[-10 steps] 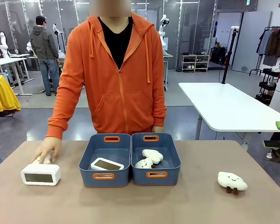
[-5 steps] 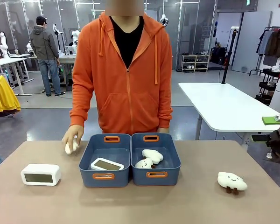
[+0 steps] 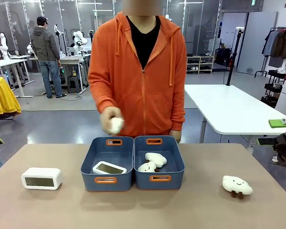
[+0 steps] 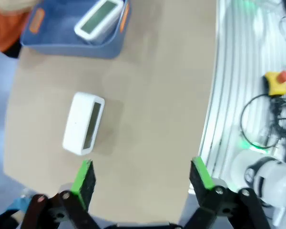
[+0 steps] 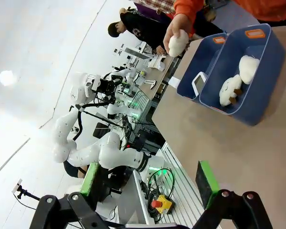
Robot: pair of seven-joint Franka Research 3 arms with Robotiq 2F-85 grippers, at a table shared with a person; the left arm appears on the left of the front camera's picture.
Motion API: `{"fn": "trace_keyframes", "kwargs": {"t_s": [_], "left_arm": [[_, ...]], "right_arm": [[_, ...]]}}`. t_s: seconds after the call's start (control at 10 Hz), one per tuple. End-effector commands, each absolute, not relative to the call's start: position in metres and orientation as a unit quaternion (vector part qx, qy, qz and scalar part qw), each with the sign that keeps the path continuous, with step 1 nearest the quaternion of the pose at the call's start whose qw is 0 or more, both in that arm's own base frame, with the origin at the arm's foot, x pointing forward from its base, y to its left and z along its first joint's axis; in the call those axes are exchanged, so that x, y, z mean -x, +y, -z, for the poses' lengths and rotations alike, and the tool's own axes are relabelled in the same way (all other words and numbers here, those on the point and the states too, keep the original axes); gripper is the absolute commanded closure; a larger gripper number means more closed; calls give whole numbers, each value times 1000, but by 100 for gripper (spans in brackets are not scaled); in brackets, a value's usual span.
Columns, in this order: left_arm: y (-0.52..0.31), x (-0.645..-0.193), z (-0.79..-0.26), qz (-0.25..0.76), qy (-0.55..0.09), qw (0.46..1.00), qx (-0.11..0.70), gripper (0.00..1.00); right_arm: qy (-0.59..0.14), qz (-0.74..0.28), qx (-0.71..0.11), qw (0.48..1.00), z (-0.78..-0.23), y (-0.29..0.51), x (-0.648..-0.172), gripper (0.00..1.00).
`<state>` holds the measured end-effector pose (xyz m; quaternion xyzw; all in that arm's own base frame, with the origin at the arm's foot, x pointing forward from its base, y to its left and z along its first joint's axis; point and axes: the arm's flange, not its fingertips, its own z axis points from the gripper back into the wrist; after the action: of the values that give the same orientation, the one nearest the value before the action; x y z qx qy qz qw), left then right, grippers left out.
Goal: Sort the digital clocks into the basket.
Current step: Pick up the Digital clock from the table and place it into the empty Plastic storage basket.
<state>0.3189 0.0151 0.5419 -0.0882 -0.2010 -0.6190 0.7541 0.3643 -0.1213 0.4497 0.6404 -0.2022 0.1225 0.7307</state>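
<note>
One white rounded-rectangular plastic digital clock (image 3: 42,178) stands on the tan table (image 3: 190,210) at lower left of the front view. The second clock (image 3: 109,168) lies inside the left slate-blue plastic basket (image 3: 88,183). Above that basket, the person's hand (image 3: 109,121) grips a white plush toy (image 3: 117,125). The left gripper (image 4: 142,167) and right gripper (image 5: 148,171) are spread wide and empty.

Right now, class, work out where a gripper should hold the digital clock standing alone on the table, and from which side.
Probably from above, pinching the digital clock across its thin front-to-back depth, mid-length: it stands on its long edge, LCD facing the robot.
</note>
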Motion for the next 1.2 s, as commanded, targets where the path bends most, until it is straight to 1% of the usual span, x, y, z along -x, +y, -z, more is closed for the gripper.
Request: {"fn": "trace_keyframes", "kwargs": {"t_s": [0.0, 0.1, 0.2, 0.3, 0.4, 0.5, 0.6, 0.7, 0.8, 0.9, 1.1], "left_arm": [[20, -311, -550, 569, -206, 791, 84, 0], [20, -311, -550, 569, -206, 791, 84, 0], [19, -317, -544, 605, -203, 765, 86, 0], [18, -315, -546, 630, -212, 744, 63, 0], [14, -319, -542, 658, -207, 723, 13, 0], [3, -340, -524, 717, -161, 675, -64, 0], [-7, -368, -508, 741, -109, 659, -68, 0], [-15, -390, -501, 752, -93, 652, -16, 0], [-25, -405, -491, 755, -82, 651, -12, 0], [-34, -424, -465, 752, -93, 651, -32, 0], [-36, -445, -432, 748, -69, 660, -20, 0]], "right_arm": [[-204, -126, -643, 727, -451, -122, -364, 0], [-204, -126, -643, 727, -451, -122, -364, 0], [-204, -126, -643, 727, -451, -122, -364, 0], [-204, -126, -643, 727, -451, -122, -364, 0], [-204, -126, -643, 727, -451, -122, -364, 0], [-204, -126, -643, 727, -451, -122, -364, 0], [-204, -126, -643, 727, -451, -122, -364, 0], [-204, -126, -643, 727, -451, -122, -364, 0], [-204, -126, -643, 727, -451, -122, -364, 0], [-204, -126, -643, 727, -451, -122, -364, 0], [-204, -126, -643, 727, -451, -122, -364, 0]]}}
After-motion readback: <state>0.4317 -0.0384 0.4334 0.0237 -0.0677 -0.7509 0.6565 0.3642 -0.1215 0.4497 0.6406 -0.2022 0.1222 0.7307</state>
